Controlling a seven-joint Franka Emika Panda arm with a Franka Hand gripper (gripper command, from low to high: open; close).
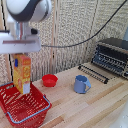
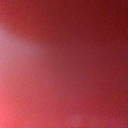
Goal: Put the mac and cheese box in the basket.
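The white wrist of my gripper (image 1: 21, 53) hangs at the exterior view's left, right over the red mesh basket (image 1: 37, 111) with its light blue rim. The orange-yellow mac and cheese carton (image 1: 22, 72) hangs upright straight below the wrist, its top at the fingers. Its lower end is level with the basket's rim, over the basket's far side. The dark fingers are mostly hidden by the wrist and the carton top. The wrist view is filled with a blurred red surface (image 2: 64, 64), very close to the camera.
A small red bowl (image 1: 49, 80) sits on the wooden table just beyond the basket. A blue mug (image 1: 81, 84) stands mid-table. A dark toaster oven (image 1: 112, 55) with its door folded down (image 1: 94, 72) is at the exterior view's right. A black cable hangs across the back wall.
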